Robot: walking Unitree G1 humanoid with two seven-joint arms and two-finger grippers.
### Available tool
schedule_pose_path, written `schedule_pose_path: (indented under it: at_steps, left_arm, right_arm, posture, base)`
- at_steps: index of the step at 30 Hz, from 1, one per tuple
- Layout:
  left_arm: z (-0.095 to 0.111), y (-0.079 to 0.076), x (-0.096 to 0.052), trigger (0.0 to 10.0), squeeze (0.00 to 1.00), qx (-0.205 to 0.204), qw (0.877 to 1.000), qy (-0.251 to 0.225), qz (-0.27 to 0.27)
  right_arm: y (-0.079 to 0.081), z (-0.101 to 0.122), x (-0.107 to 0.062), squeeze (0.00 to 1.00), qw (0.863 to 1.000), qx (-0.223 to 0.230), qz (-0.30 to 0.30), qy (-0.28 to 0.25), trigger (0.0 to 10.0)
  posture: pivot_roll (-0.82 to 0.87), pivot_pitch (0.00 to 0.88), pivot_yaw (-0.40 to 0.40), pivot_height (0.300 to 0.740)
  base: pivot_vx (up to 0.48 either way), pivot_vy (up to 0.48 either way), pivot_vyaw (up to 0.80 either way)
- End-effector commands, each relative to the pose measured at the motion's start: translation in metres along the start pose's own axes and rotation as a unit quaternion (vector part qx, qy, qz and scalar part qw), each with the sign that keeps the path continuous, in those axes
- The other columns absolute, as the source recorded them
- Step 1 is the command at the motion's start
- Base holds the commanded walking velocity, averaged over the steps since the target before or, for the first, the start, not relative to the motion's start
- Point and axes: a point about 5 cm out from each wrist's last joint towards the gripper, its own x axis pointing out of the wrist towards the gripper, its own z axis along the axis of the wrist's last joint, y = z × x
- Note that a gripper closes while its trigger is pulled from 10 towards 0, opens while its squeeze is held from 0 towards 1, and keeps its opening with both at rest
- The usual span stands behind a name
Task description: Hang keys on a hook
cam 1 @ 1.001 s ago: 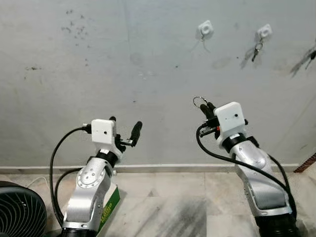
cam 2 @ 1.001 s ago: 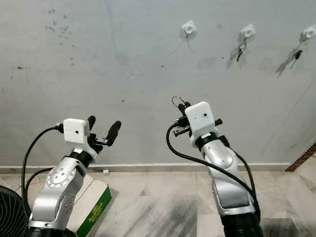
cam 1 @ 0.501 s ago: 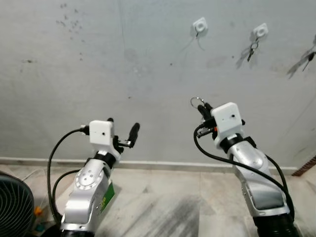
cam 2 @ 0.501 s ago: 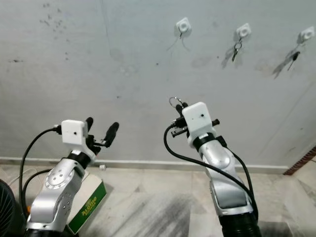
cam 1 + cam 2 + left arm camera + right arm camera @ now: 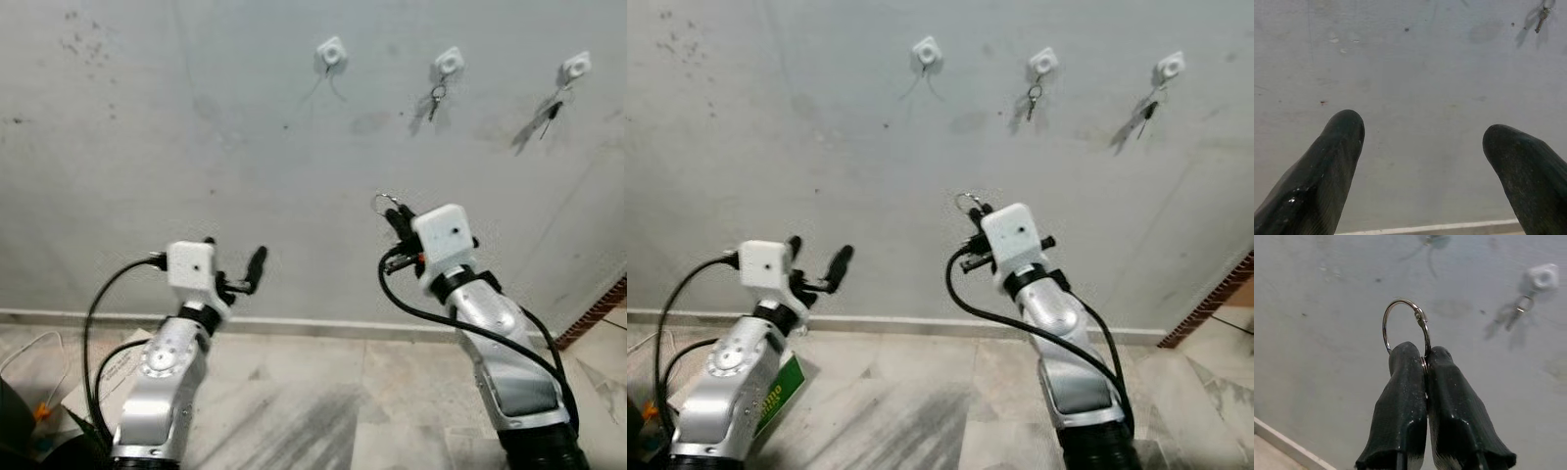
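Three white hooks sit high on the grey wall. The left hook is bare. The middle hook carries hanging keys, and the right hook carries another key. My right gripper is raised in front of the wall, well below the hooks, and is shut on a metal key ring that stands up above its fingertips. The keys on that ring are hidden. My left gripper is held lower at the left, open, with only wall between its fingers.
A cardboard box with green print lies on the tiled floor beside my left arm. A white cable runs along the floor at the left. A reddish brick edge shows low at the right, where the wall meets the floor.
The whole view has shifted, so the hooks now sit further left and the third hook is in full view. Both arms keep their pose, and the right gripper still grips the ring.
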Motion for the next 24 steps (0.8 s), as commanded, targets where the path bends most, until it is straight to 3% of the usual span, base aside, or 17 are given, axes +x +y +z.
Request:
schedule_pose_path:
  at_steps: [1, 24]
  left_arm:
    - [0.0032, -0.0066, 0.0026, 10.0, 0.00, 0.001, 1.000, -0.007, -0.009]
    - [0.0053, -0.0039, -0.0001, 10.0, 0.00, 0.011, 1.000, -0.013, -0.014]
  right_arm:
    - [-0.0067, -0.0005, -0.0013, 0.00, 1.000, -0.005, -0.008, 0.002, 10.0]
    - [-0.0054, 0.0002, -0.0013, 0.00, 1.000, -0.003, -0.010, -0.003, 10.0]
  posture:
    - [-0.05, 0.000, -0.001, 0.740]
    - [-0.04, 0.000, -0.002, 0.740]
  base:
    - [0.000, 0.000, 0.00]
    - [0.000, 0.000, 0.00]
